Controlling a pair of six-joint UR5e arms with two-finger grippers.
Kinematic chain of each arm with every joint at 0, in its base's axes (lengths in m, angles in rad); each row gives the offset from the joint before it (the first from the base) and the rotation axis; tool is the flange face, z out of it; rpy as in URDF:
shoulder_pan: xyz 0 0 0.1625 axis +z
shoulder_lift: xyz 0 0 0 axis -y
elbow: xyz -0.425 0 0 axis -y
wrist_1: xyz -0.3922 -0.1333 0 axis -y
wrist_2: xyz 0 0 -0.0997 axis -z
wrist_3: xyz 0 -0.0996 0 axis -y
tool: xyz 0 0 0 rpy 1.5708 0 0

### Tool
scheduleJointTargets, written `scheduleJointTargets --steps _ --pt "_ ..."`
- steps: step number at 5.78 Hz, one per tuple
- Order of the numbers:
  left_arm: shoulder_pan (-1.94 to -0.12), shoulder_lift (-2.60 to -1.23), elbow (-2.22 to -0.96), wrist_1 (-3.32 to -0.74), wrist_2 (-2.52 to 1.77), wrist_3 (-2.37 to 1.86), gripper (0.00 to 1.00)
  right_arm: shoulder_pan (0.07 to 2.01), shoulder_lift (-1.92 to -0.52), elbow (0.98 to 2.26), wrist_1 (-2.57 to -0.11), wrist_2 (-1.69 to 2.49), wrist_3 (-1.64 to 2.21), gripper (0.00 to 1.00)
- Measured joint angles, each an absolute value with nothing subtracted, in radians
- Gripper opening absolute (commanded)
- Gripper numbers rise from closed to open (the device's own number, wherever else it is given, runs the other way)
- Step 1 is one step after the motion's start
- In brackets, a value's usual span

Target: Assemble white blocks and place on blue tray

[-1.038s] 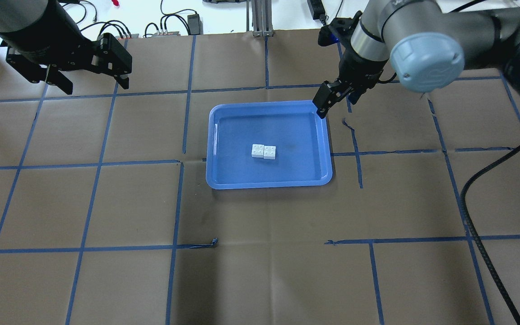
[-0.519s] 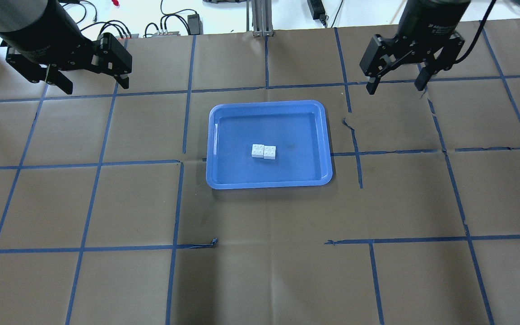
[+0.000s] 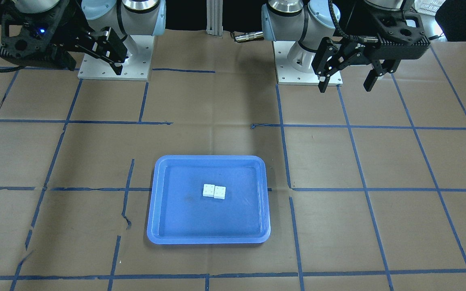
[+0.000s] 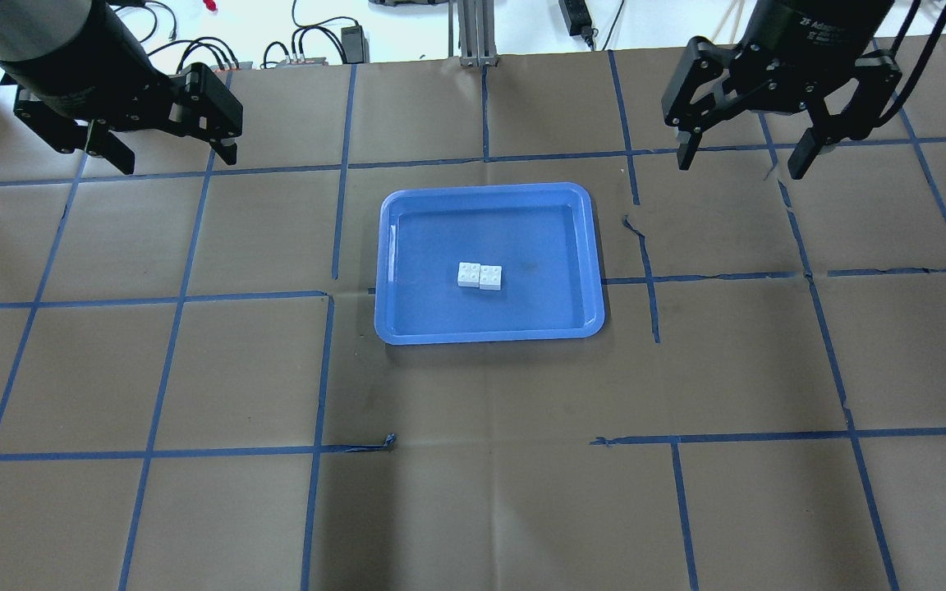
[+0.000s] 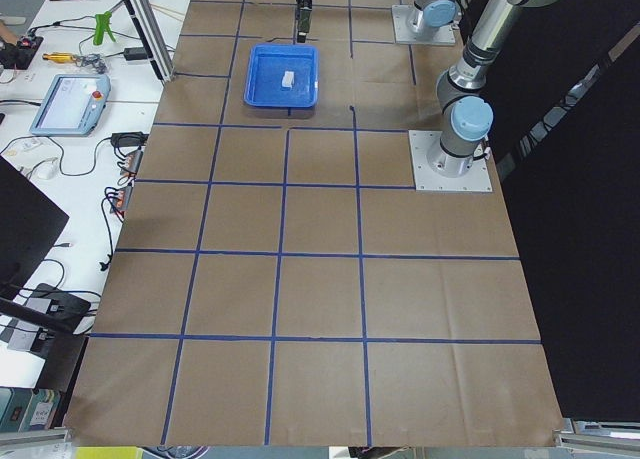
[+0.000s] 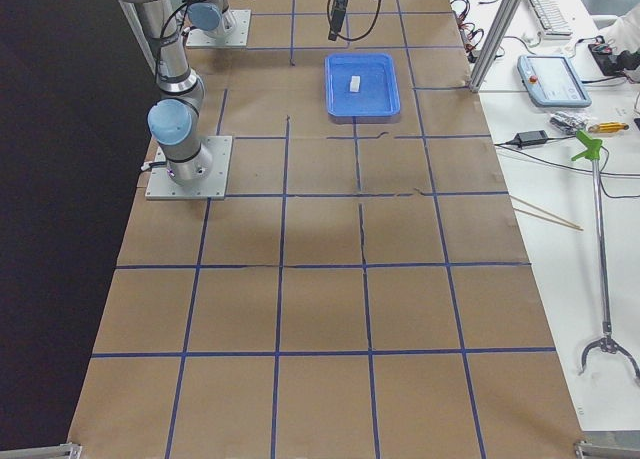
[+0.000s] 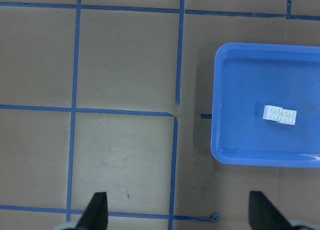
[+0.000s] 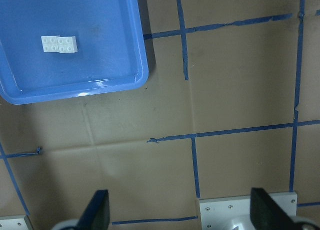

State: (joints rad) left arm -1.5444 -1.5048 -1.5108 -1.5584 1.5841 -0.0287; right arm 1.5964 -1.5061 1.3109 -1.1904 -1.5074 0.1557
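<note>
Two white blocks (image 4: 479, 276) lie side by side and touching near the middle of the blue tray (image 4: 489, 335). They also show in the front view (image 3: 214, 191), the left wrist view (image 7: 280, 115) and the right wrist view (image 8: 59, 44). My left gripper (image 4: 167, 156) is open and empty, raised above the table well left of the tray. My right gripper (image 4: 742, 162) is open and empty, raised to the right of the tray's far right corner. Both grippers are apart from the blocks.
Brown paper with a blue tape grid covers the table. The tape is broken just right of the tray (image 4: 633, 226). The two arm bases (image 3: 113, 60) (image 3: 308, 64) stand on the robot's side. Cables and a metal post (image 4: 473, 33) lie beyond the far edge.
My right arm has swung away from the tray's far right corner to the right, and its gripper now points down, open. The left gripper and the blocks have barely moved.
</note>
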Motion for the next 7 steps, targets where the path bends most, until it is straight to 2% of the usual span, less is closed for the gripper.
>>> scheduleJointTargets --steps 4,7 --pt "-1.545 -1.503 -1.51 -1.566 1.585 -0.025 0.99 1.581 -1.507 1.447 -1.342 -1.573 0.182 1.0" --pt "-1.543 -1.504 -1.508 -1.566 1.577 -0.025 0.99 1.578 -1.521 1.458 -1.358 -1.578 0.187 1.0"
